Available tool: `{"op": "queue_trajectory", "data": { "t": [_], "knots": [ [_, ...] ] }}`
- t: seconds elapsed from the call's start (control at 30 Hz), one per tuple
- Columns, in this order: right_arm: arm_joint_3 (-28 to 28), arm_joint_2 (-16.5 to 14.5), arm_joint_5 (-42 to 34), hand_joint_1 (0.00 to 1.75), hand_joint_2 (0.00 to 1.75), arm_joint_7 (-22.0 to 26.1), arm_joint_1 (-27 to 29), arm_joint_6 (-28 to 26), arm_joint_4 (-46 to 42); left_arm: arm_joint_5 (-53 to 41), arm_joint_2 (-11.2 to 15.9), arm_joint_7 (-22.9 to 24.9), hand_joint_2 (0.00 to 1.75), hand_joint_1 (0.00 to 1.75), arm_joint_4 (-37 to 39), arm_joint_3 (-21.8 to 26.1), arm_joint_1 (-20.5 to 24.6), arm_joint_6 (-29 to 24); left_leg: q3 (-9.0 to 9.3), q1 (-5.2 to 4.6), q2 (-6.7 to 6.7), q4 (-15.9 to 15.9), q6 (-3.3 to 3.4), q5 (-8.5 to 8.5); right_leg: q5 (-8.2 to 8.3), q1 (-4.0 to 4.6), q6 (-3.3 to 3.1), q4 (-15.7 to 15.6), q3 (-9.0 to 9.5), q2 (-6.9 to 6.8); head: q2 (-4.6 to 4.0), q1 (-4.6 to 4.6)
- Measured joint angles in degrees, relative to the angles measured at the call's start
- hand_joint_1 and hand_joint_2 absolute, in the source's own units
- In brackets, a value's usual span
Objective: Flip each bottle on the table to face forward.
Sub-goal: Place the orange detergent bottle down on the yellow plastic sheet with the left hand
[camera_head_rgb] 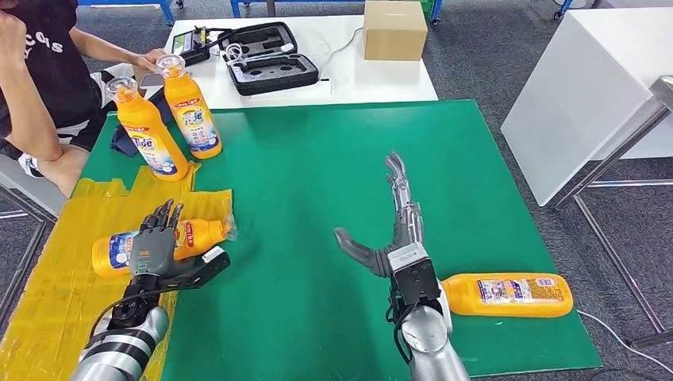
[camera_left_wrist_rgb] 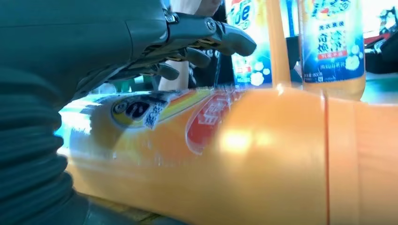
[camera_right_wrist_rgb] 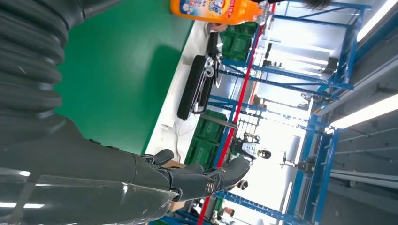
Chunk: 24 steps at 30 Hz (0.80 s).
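Two orange detergent bottles stand upright at the mat's far left. A third bottle lies on its side on the yellow patch. My left hand hovers over it with fingers spread across its top and thumb on the near side, holding nothing. In the left wrist view the lying bottle sits just under the fingers. A fourth bottle lies at the mat's near right edge, beside my right forearm. My right hand is stretched flat and open above the green mat.
A person sits at the far left, with a hand near the upright bottles. Behind the mat, a white table carries an open black case and a cardboard box. A white cabinet stands at the right.
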State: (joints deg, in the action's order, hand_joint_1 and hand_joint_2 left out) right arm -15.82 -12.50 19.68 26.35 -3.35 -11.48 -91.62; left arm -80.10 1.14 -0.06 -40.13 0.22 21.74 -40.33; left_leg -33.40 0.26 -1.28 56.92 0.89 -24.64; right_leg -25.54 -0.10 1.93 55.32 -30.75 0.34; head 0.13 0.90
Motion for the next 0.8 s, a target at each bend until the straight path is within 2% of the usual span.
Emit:
{"op": "queue_trajectory", "data": {
  "t": [0.1,0.2,0.27,0.4,0.47,0.57,0.67,0.8],
  "knots": [
    [-0.1,0.4,2.2,0.00,1.75,-0.3,0.1,0.0,0.0,7.2,-1.6,-7.1,1.75,0.00,-2.2,2.5,-1.3,1.5,-0.03,-0.01,0.00,0.0,0.00,0.00,0.00,-0.01,0.00,0.0,-0.03,0.00,0.00,-0.01],
    [-0.4,1.3,6.7,0.00,1.75,-1.2,0.1,0.6,0.0,17.7,-3.2,-15.2,1.75,0.00,-6.5,3.8,-3.4,6.9,-0.06,-0.03,0.02,0.0,0.01,-0.02,0.00,-0.05,0.00,0.0,-0.07,0.00,0.00,-0.01],
    [-0.7,2.6,11.5,0.00,1.75,-1.8,0.1,0.9,-0.1,25.5,-4.2,-19.9,1.75,0.00,-11.1,4.0,-5.6,13.1,-0.08,-0.05,0.02,0.0,0.01,-0.03,0.00,-0.07,0.00,0.0,-0.09,0.00,0.00,0.00],
    [-1.2,6.8,21.2,0.00,1.75,-3.5,0.1,0.7,-0.8,42.3,-5.9,-28.0,1.75,0.00,-23.2,3.5,-11.6,29.3,-0.11,-0.06,0.02,0.0,0.03,-0.04,0.00,-0.08,0.01,0.0,-0.11,0.01,0.00,0.01],
    [-1.1,9.4,23.4,0.00,1.75,-4.1,0.1,1.3,-1.0,47.3,-6.3,-30.6,1.75,0.00,-28.9,2.9,-14.8,34.9,-0.11,-0.07,0.03,0.0,0.03,-0.05,-0.01,-0.09,0.01,0.0,-0.12,0.01,0.00,0.01],
    [-0.6,14.3,23.9,0.00,1.75,-4.0,0.1,4.5,-1.0,52.1,-6.5,-33.8,1.75,0.00,-36.1,1.8,-18.9,40.2,-0.11,-0.08,-0.02,0.0,0.03,-0.05,-0.01,-0.10,0.01,-0.1,-0.13,0.00,0.00,0.02],
    [0.9,19.4,22.0,0.00,1.75,-2.4,0.1,8.2,-0.9,55.3,-6.7,-35.8,1.75,0.00,-40.6,0.7,-21.4,43.1,-0.11,-0.09,-0.07,0.0,0.04,-0.05,0.00,-0.12,0.01,-0.1,-0.10,-0.03,0.00,0.00],
    [2.7,23.7,20.6,0.00,1.75,-1.5,0.3,10.6,-0.9,57.1,-6.8,-36.5,1.75,0.00,-43.6,0.0,-22.6,44.5,-0.06,-0.10,-0.01,0.0,0.04,-0.05,0.01,-0.12,0.02,-0.1,-0.09,-0.01,0.00,0.03]
  ]
}}
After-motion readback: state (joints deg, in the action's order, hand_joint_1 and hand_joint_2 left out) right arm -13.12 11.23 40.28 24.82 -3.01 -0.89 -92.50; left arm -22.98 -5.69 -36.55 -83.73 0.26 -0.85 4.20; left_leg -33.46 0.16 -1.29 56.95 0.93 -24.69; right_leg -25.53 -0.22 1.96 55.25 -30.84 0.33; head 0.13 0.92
